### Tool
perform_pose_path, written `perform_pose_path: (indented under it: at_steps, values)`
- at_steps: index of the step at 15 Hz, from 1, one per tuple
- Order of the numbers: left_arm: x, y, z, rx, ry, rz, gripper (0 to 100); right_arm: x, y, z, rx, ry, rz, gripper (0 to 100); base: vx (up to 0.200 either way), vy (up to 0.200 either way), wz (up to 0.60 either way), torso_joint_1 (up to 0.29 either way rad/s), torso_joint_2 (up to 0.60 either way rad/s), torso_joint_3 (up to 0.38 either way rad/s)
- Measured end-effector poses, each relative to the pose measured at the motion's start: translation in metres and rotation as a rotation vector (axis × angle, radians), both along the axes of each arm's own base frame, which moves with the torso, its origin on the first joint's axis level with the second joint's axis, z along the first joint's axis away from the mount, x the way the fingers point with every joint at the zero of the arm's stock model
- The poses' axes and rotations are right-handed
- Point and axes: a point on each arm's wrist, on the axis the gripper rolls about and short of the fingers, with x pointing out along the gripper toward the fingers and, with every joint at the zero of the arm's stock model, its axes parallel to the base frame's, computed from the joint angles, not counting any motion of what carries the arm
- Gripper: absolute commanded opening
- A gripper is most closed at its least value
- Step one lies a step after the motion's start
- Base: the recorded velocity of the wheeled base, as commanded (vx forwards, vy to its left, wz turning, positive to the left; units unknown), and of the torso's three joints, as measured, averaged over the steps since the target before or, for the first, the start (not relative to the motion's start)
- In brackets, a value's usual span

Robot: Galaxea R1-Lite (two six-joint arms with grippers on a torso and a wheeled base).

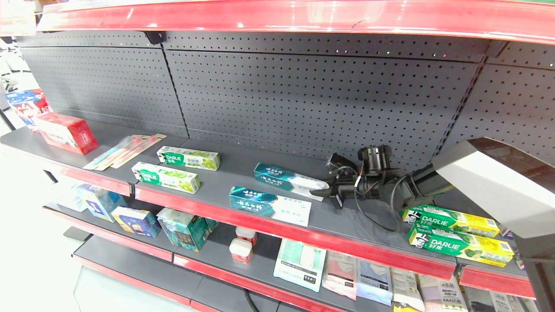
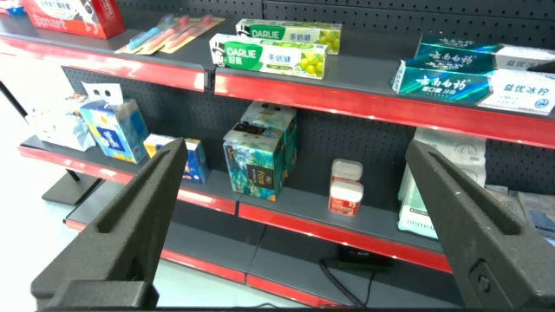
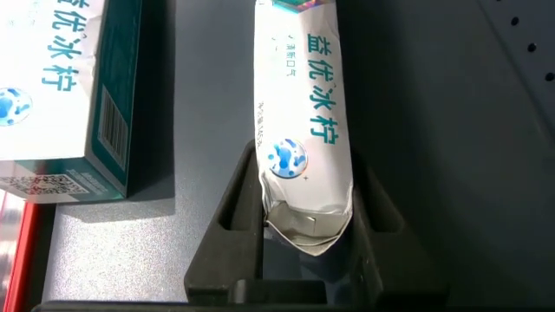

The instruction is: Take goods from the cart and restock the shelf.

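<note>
Jaws: right gripper (image 3: 303, 165) is clamped on the white end of the rear teal toothpaste box (image 3: 303, 87). That box lies flat on the top shelf (image 1: 243, 167), near the back. Left gripper (image 2: 295, 152) has its jaws wide apart and holds nothing. It sits out in front of the shelving, facing the lower tiers.

- Back wall: grey pegboard (image 1: 303, 86), red fascia (image 1: 277, 17) overhead.
- The shelf deck is grey metal with a red front rail (image 1: 269, 226). Two more tiers below are built the same.
- Floor (image 1: 30, 260) on the robot's left is pale.
- Front teal toothpaste box (image 1: 269, 205) lies flat at the front edge, apart from the held one.
- Two green toothpaste boxes (image 1: 165, 177) lie to the left and two more green boxes (image 1: 459, 245) lie side by side to the right.
- Red carton (image 1: 67, 132) sits at far left, with toothbrush packs (image 1: 123, 151) beside it.
- Tier below: patterned cartons (image 1: 186, 227), two small red-and-white tubs (image 1: 242, 250) one behind the other, flat packets (image 1: 299, 264).
</note>
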Motion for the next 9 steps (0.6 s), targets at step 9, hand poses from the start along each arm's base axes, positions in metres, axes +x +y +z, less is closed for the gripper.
perform_pose_path:
  at_steps: [9]
  values:
    - [0.0000, 0.0000, 0.0000, 0.000, 0.000, 0.000, 100, 0.0012, -0.0040, 0.0024, -0.004, -0.006, -0.019, 100, 0.000, 0.000, 0.00, 0.000, 0.00, 0.000]
